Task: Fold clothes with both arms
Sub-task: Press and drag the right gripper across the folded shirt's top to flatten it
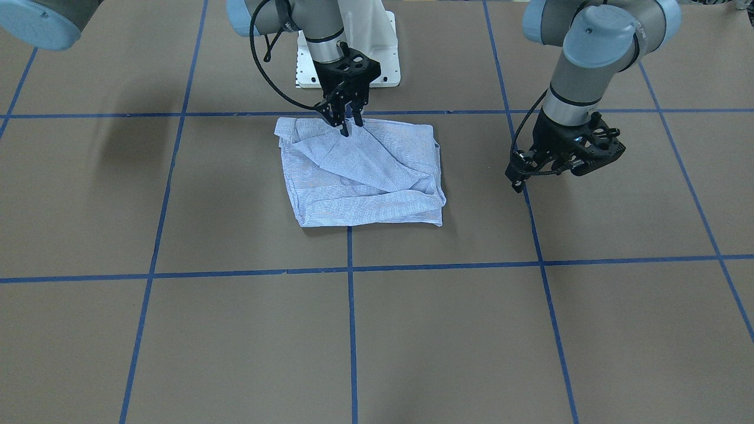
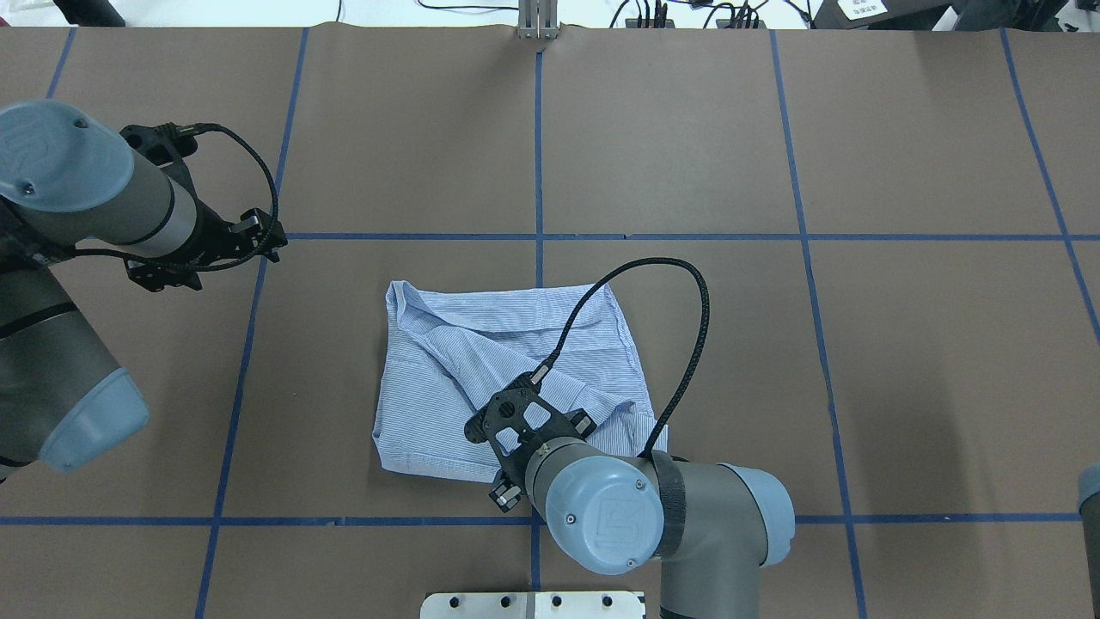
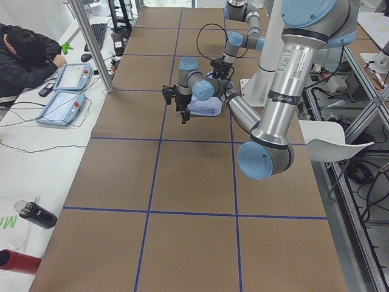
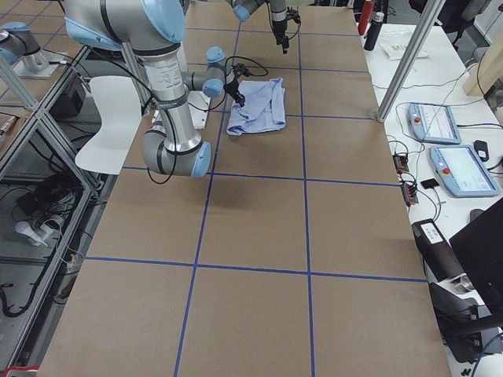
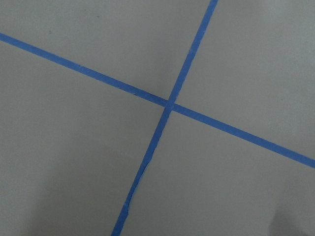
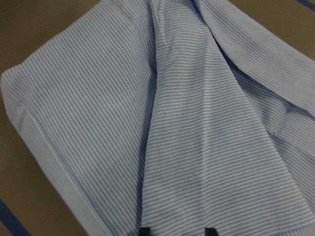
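The clothes are one light blue striped shirt [image 1: 365, 182], folded into a rough square on the brown table, also visible from above [image 2: 447, 404]. A sleeve lies diagonally across it. My right gripper [image 1: 349, 126] points down onto the shirt's edge nearest the robot base. In the right wrist view its two black fingertips [image 6: 144, 230] stand apart with flat cloth [image 6: 98, 108] between them. From above, the wrist hides those fingertips. My left gripper [image 1: 517, 184] hovers beside the shirt over bare table, holding nothing. Its jaws are open.
Blue tape lines [image 5: 170, 105] divide the table into squares. The white pedestal base [image 1: 389, 53] stands just behind the shirt. A person [image 3: 27, 52] leans on a side table with control tablets [image 3: 64, 91]. Bottles [image 3: 33, 214] stand at that table's near end.
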